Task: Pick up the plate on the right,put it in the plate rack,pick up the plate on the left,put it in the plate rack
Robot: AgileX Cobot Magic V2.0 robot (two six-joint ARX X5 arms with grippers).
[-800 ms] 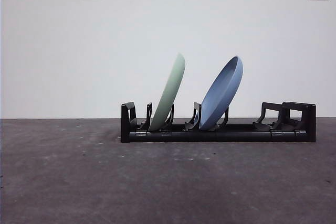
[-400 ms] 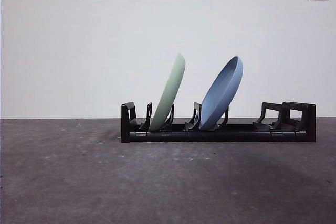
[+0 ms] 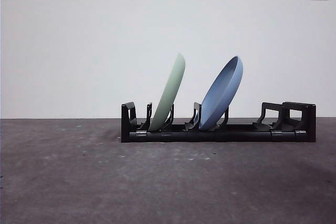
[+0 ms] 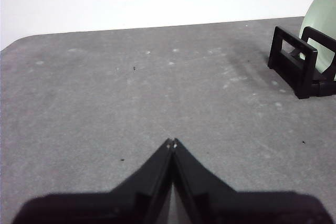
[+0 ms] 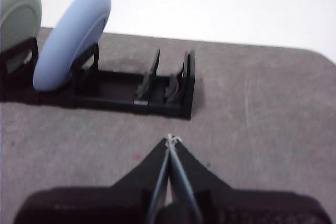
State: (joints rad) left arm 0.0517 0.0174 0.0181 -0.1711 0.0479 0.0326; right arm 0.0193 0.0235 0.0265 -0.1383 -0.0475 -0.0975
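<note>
In the plate rack (image 3: 218,129) I logged green plate (image 3: 169,94) and blue plate (image 3: 222,94), leaning on dividers; left gripper (image 4: 171,142) and right gripper (image 5: 171,139) pressed together, empty.

No legible txt, labels or nos. anywhere.

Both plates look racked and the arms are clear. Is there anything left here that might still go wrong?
Two small risks, as far as I can judge. The green plate and blue plate both lean steeply in the plate rack, so a bump to the table might tip or slide them. The right claw, shut, sits well back from the rack's empty end; a long forward move could nudge it. The left claw, also shut, is well off to the side.
</note>
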